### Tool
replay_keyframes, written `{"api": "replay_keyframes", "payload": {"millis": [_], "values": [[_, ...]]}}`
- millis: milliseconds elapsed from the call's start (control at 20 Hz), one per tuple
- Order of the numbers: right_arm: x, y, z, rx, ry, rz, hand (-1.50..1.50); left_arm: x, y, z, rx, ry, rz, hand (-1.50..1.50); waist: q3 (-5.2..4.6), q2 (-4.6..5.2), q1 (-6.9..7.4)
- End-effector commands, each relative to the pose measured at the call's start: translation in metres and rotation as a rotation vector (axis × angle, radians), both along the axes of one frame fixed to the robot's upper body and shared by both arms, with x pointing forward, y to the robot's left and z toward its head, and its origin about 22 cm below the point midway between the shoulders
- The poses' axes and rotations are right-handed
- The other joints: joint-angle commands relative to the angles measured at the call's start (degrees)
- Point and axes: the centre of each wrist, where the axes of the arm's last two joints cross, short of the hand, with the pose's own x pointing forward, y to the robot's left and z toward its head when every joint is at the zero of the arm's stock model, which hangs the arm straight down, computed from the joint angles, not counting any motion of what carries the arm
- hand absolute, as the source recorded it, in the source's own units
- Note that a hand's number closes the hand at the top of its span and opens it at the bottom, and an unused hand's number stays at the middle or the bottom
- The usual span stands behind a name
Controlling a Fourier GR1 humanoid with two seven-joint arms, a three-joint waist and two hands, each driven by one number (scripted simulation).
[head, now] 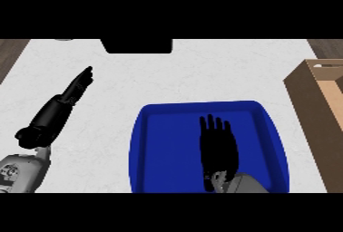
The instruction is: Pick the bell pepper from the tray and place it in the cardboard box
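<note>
A blue tray (pixel 161 136) lies on the white counter near the front, right of centre. My right hand (pixel 218 147) is stretched flat over the tray's middle, fingers straight and pointing away from me, open. No bell pepper shows in the tray; the hand may hide it. The cardboard box (pixel 320 104) stands at the right edge, its open top partly cut off by the view. My left hand (pixel 70 93) rests at the left over the bare counter, fingers straight and pointing up and right, open and holding nothing.
A black object (pixel 137 45) sits at the counter's far edge, centre-left. Wooden floor shows at the top corners beyond the counter's white surface (pixel 201 72).
</note>
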Motion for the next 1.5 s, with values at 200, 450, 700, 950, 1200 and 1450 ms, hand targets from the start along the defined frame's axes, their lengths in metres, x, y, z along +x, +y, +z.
{"api": "replay_keyframes", "payload": {"millis": [200,450,700,950,1200,1450], "values": [[-0.011,-0.005,-0.030,-0.093,0.020,-0.116,-1.50,0.002,0.001,-0.005,-0.002,0.013,-0.017,0.00,0.00,0.01,-0.12],[-0.004,-0.011,-0.037,-0.063,0.047,-0.120,-1.50,0.003,0.000,0.000,-0.007,-0.006,-0.020,0.00,0.01,0.04,-0.10],[-0.006,-0.012,-0.058,-0.072,0.010,0.037,1.50,0.010,-0.020,-0.015,-0.004,-0.004,-0.001,0.00,0.01,0.08,-0.05],[-0.003,-0.022,-0.047,-0.092,-0.112,0.089,1.50,-0.004,-0.007,-0.010,-0.008,-0.013,0.006,0.00,0.01,0.01,0.02],[0.003,-0.004,-0.045,-0.113,-0.189,0.146,1.50,-0.009,0.004,-0.013,-0.010,0.009,0.000,0.00,0.00,0.02,0.05],[0.100,-0.072,0.005,0.123,-0.312,-0.090,1.50,-0.001,-0.011,0.002,0.006,-0.026,-0.020,0.00,0.13,0.74,1.43]]}}
